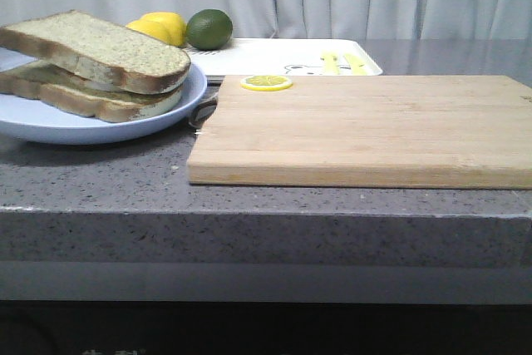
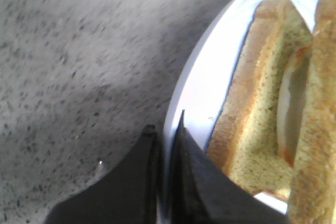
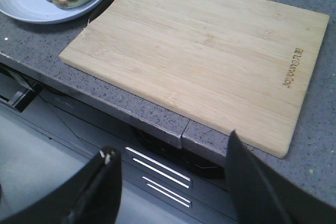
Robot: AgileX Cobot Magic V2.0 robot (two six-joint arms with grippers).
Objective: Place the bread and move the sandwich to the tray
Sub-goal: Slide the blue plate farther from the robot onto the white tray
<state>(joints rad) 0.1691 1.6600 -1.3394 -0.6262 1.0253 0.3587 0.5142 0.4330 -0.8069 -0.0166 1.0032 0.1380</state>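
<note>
Currently: bread (image 1: 100,47) atop sandwich (image 1: 91,97), both on pale blue plate (image 1: 50,126) at the table's left. Tray (image 1: 274,57) behind the cutting board (image 1: 366,126); lemon slice (image 1: 266,82) on the board's far edge. Left gripper (image 2: 165,135) nearly closed, fingers straddling the plate rim; grip on it cannot be told. Right gripper (image 3: 170,158) spread wide, empty, off the table's near edge.

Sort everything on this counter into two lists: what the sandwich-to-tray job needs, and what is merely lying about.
Needed for the job:
- sandwich on the blue plate, egg showing between its slices
- tray behind the cutting board

Lying about:
- cutting board
- lemon slice on the board's far corner
- lemon
- avocado
</note>
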